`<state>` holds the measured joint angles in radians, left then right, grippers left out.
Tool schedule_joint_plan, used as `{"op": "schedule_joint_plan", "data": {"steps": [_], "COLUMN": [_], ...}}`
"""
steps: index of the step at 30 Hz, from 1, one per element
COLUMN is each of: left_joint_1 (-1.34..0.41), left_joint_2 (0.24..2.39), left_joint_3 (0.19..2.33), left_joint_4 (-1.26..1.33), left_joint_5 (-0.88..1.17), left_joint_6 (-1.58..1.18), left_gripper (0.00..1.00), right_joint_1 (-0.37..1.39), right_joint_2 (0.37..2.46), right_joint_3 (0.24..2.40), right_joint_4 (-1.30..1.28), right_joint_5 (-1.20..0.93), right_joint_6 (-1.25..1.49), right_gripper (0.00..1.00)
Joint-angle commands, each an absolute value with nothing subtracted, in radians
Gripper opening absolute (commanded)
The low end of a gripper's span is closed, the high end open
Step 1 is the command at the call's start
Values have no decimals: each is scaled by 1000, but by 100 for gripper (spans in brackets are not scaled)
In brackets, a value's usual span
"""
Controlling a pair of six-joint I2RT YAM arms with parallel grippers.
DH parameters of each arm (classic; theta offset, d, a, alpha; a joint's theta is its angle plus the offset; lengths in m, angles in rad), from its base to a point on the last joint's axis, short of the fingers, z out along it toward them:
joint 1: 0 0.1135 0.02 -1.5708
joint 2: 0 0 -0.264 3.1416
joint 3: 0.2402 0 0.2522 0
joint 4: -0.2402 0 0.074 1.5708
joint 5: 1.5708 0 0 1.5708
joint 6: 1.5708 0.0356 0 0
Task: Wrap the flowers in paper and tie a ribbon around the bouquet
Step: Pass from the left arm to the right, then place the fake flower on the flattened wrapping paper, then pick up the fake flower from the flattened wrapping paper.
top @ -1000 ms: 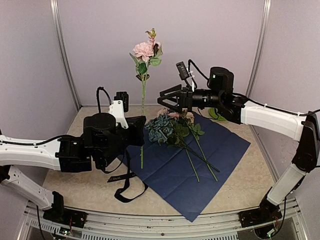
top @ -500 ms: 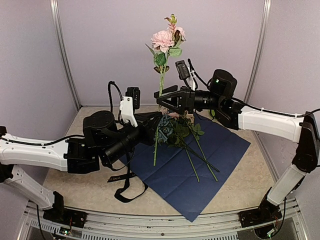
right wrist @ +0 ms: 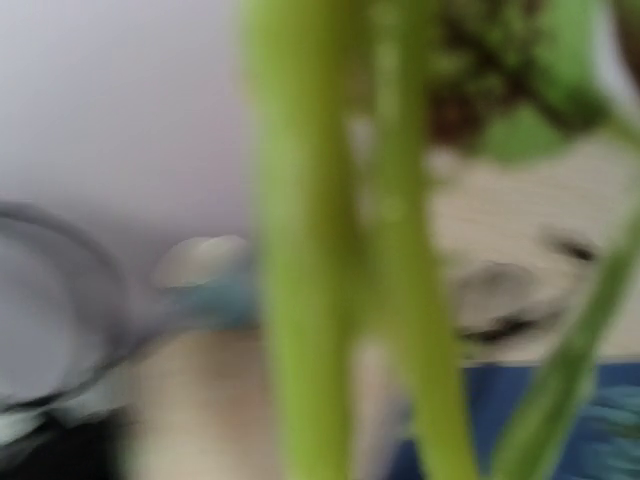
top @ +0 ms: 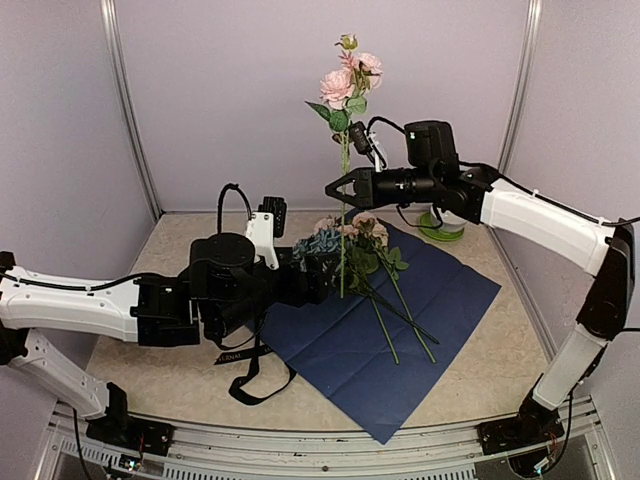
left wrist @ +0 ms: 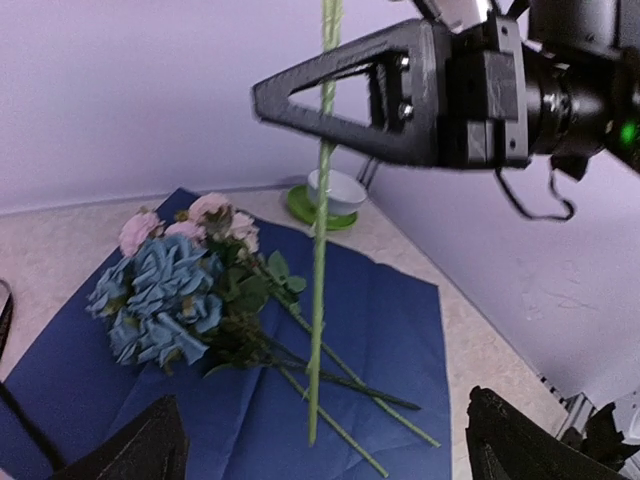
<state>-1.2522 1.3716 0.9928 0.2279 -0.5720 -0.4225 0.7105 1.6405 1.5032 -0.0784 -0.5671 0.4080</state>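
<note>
You're looking at a pale pink rose (top: 340, 85) at 12 o'clock, blue-grey hydrangea (top: 320, 250), navy paper (top: 400, 360), black ribbon (top: 255, 375) at 7 o'clock.

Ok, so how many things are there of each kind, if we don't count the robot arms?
Raised pink flower stem: 1
Flower bunch lying on the paper: 1
Paper sheet: 1
Ribbon: 1
Green saucer: 1
White cup: 1
Total: 6
</note>
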Motion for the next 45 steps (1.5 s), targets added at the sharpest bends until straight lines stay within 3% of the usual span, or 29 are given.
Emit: {"op": "schedule_joint_plan", "data": {"steps": [1, 7, 13, 16, 19, 22, 24, 34, 41, 45], "left_joint_1": [-1246, -1253, -1299, -1302, -1308, -1332, -1358, -1597, -1727, -1747], "left_joint_2": [1372, 1357, 1296, 1265, 1237, 1217, 1209, 1241, 1437, 1586], "left_joint_3": [1023, 1004, 947, 924, 915, 915, 916, 995, 1196, 1359], "left_joint_4": [-85, -297, -379, -395, -405, -431, -463, -771, -1046, -1245], "left_joint_5": [-725, -754, -802, -809, -819, -850, -881, -1064, -1142, -1156], "left_joint_6": [-597, -801, -926, -964, -980, -1002, -1031, -1366, -1557, -1638], "left_gripper": [95, 95, 94, 94, 94, 94, 94, 93, 94, 95], "right_joint_1": [689, 687, 687, 687, 687, 687, 687, 681, 677, 673], "right_joint_2": [1801, 2032, 2139, 2135, 2099, 2032, 1983, 1752, 1779, 1841], "right_joint_3": [1662, 1754, 1837, 1806, 1768, 1737, 1717, 1375, 1335, 1337], "right_joint_4": [-679, -755, -755, -738, -722, -709, -708, -588, -555, -541], "right_joint_5": [-45, 89, 129, 117, 103, 79, 72, -83, -71, -61], "right_joint_6": [213, 152, 179, 215, 232, 237, 233, 185, 160, 157], "right_gripper": [0, 0, 1, 12, 35, 47, 50, 50, 59, 51]}}
